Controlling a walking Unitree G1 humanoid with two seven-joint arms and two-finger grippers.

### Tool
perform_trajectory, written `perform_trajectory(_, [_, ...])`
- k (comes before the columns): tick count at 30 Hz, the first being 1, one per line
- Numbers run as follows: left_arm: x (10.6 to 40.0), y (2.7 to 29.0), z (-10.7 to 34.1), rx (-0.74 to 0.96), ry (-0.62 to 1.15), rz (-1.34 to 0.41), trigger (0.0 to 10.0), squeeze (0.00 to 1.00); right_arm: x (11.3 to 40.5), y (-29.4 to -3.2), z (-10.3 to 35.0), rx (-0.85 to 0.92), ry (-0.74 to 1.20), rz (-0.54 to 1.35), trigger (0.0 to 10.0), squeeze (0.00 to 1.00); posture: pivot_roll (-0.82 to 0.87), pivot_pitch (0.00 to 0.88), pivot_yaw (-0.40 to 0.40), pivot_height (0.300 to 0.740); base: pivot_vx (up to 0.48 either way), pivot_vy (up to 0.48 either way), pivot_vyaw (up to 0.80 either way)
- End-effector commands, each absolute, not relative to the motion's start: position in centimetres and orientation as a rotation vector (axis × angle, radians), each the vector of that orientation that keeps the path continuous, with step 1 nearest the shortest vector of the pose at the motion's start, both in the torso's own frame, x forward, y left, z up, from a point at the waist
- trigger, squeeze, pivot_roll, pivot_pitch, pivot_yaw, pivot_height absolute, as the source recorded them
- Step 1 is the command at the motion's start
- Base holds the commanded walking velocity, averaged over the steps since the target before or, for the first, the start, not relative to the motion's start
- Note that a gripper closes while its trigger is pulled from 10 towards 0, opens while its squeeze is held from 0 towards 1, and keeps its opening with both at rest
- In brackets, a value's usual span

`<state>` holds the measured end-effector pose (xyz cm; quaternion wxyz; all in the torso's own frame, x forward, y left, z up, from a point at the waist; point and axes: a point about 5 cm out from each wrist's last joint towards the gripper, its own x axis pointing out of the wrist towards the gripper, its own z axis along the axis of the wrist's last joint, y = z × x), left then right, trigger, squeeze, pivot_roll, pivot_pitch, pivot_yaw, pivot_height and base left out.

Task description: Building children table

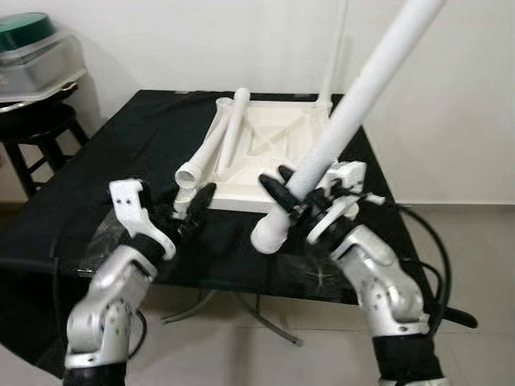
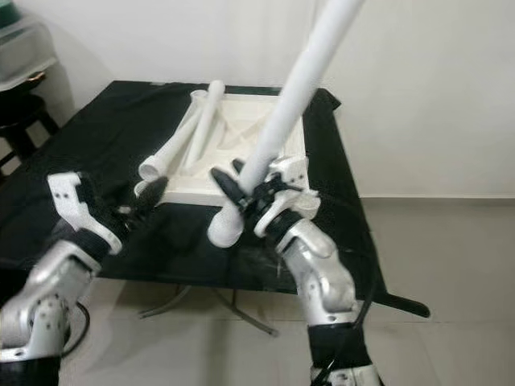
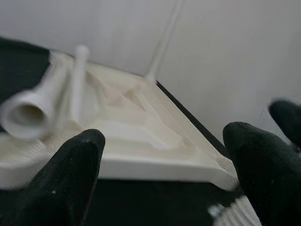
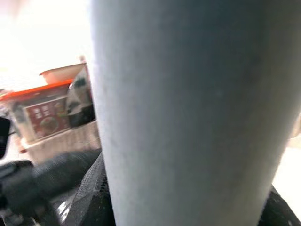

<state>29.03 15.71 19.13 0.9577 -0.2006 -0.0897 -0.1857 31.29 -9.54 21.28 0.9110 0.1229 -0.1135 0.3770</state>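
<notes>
table leg [image 1: 354, 112] | clamped by right pincer [image 1: 287, 201] | tabletop [image 1: 273, 149] beyond

- No text, brand, number or sign can be read anywhere in these pictures.
- The right wrist view has a box with an orange lid [image 4: 44, 110] carrying a red printed label, but the label is too blurred to read.
- The white table parts and the black tabletop [image 1: 121, 153] bear no readable marks.
</notes>
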Motion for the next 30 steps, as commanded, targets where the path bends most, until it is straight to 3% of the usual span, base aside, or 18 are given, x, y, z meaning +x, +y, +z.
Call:
perform_trajectory(1, [28.7,15.1,19.2,-0.420,-0.191,-0.391,10.0,0.00,31.1,-9.8,21.5,0.246,-0.244,0.764,10.0,0.00,-0.03,0.092,0.039,0.740,0.000,-0.465,0.00])
perform_trajectory(11, [28.3,13.5,18.5,-0.437,-0.162,-0.414,10.0,0.00,30.8,-9.9,21.1,0.227,-0.227,0.743,10.0,0.00,-0.05,0.082,0.053,0.740,0.000,-0.465,0.00])
perform_trajectory(30, [27.3,13.0,15.8,-0.408,-0.082,-0.401,10.0,0.00,30.4,-11.2,17.6,0.115,-0.111,0.641,10.0,0.00,-0.04,0.077,0.048,0.740,0.000,-0.467,0.00])
